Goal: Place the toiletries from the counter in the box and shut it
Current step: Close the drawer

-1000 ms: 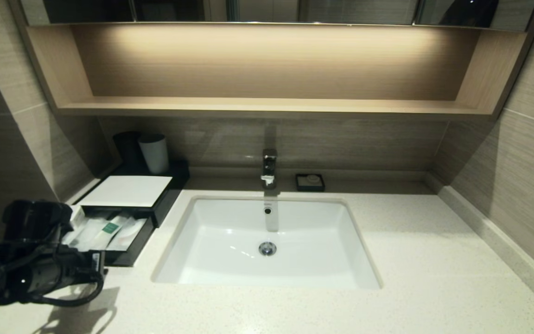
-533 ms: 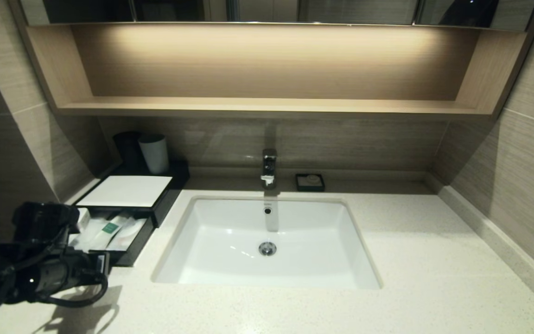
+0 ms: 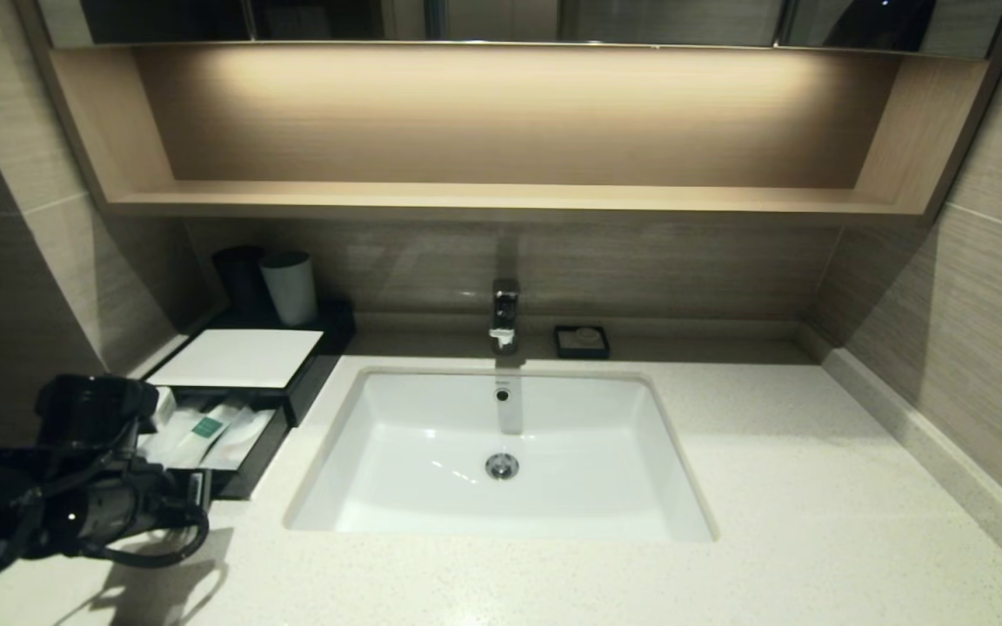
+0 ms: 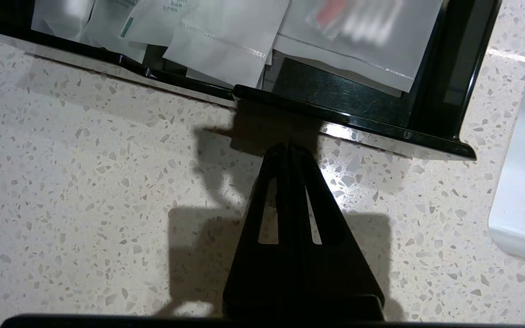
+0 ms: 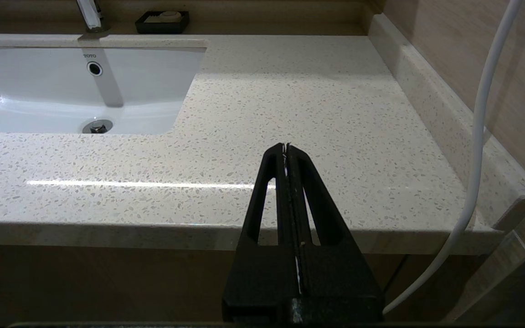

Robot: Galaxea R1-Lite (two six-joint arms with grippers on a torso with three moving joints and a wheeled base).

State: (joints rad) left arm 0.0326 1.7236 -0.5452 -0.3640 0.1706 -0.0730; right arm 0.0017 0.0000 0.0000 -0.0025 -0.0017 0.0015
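In the head view the left arm's dark bulk covers the near-left corner of the drawer [image 3: 236, 452], and the left gripper [image 4: 288, 148] itself cannot be picked out there. The left wrist view shows it plainly: jaws pressed fully together, holding nothing, tips low over the speckled counter [image 3: 771, 487] just short of the drawer's glossy black front wall. That view cuts the drawer off at its far side, and the print on the translucent plastic packet [image 4: 358, 36] is too blurred to read.

The drawer stands pulled out from the black box [image 3: 240, 358] with the white top panel. Inside lie flat, frosted white packets, 1 green band showing, overlapping one another.

The right gripper [image 5: 286, 148] hangs off the counter's front edge, right of the white sink [image 3: 501, 452], jaws closed and empty.
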